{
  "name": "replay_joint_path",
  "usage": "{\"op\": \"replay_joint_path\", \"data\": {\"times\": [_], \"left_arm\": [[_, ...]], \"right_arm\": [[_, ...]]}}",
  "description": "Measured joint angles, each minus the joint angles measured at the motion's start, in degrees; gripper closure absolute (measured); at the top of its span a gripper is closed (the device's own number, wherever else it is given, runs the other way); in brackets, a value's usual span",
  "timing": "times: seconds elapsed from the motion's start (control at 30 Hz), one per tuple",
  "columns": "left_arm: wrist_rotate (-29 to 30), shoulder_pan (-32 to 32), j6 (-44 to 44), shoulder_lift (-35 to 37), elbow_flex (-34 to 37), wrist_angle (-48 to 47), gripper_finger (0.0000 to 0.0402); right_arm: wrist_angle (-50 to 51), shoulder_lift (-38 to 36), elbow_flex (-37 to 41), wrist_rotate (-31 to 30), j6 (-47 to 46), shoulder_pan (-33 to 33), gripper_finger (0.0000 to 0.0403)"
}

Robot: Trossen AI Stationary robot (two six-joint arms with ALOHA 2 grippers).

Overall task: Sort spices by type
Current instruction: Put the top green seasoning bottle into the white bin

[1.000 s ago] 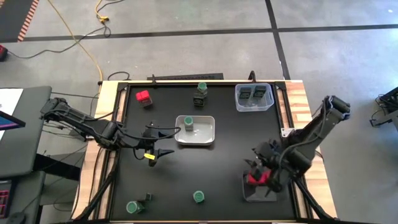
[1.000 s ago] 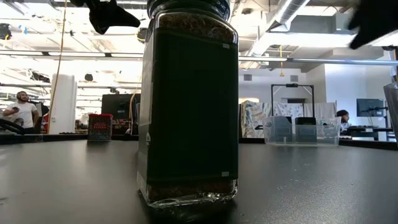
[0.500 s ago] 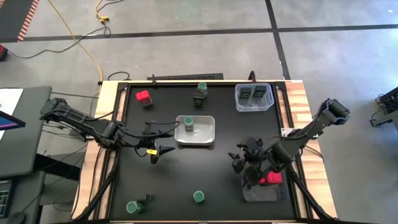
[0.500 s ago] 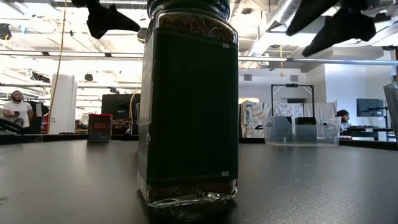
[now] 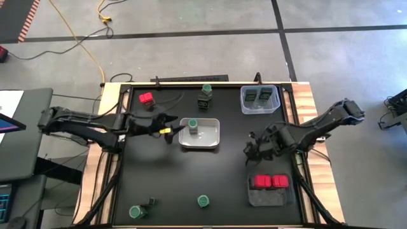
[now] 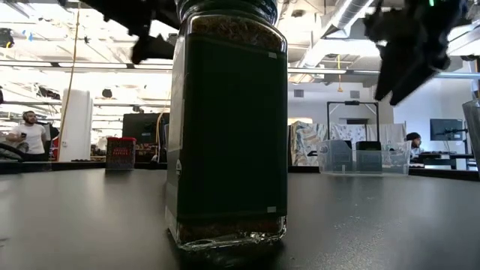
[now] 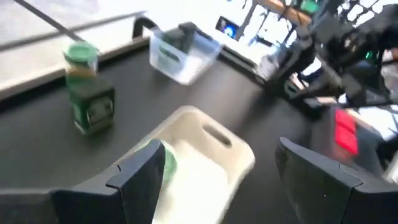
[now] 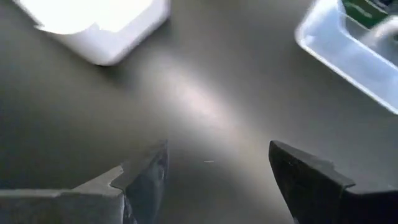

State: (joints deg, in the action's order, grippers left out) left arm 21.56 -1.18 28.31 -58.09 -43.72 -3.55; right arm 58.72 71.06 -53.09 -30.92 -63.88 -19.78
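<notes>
In the high view my left gripper [image 5: 173,132] is open beside the left side of the white tray [image 5: 213,141], which holds a green-lidded jar [image 5: 191,124]. My right gripper [image 5: 249,148] is open over bare table, between the white tray and the grey tray [image 5: 254,198]. Two red boxes [image 5: 270,181] lie in the grey tray. A third red box [image 5: 146,98] and a dark tin [image 5: 205,95] stand near the far edge. The clear tray [image 5: 244,107] holds two dark tins [image 5: 259,95]. Two green-lidded jars [image 5: 135,212] [image 5: 203,201] stand near the near edge. In the left wrist view the jar [image 7: 165,160] shows between the open fingers [image 7: 219,149].
A tall dark jar [image 6: 229,120] stands right before the low camera and hides the table's middle. A small dark object [image 5: 151,202] sits beside the near left jar. Bare table lies between the white tray and the near edge. People show in the room behind.
My right gripper has drawn away from the grey tray, toward the far edge and the table's middle, and two red boxes now show side by side in that tray. My left gripper has moved toward the far edge and the right, up to the white tray.
</notes>
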Motion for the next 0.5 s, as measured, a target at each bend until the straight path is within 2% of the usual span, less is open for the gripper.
{"op": "replay_joint_path", "data": {"times": [0.13, 0.2, 0.4, 0.5], "left_arm": [[-3.73, 5.56, -4.33, -5.81, -0.18, 11.46, 0.0111], [-4.84, 7.80, -5.21, -9.63, -1.65, 13.09, 0.0111], [-5.97, 14.70, -7.69, -22.12, -13.67, 10.57, 0.0111], [-6.29, 18.04, -7.66, -27.86, -21.88, 5.05, 0.0111]], "right_arm": [[-6.03, -9.41, 8.94, 1.26, 4.52, 5.21, 0.0097], [-9.80, -14.70, 12.67, 2.73, 7.74, 8.12, 0.0097], [-18.66, -27.39, 19.62, 8.81, 20.96, 18.02, 0.0097], [-20.62, -31.40, 20.65, 10.07, 25.61, 22.97, 0.0096]]}}
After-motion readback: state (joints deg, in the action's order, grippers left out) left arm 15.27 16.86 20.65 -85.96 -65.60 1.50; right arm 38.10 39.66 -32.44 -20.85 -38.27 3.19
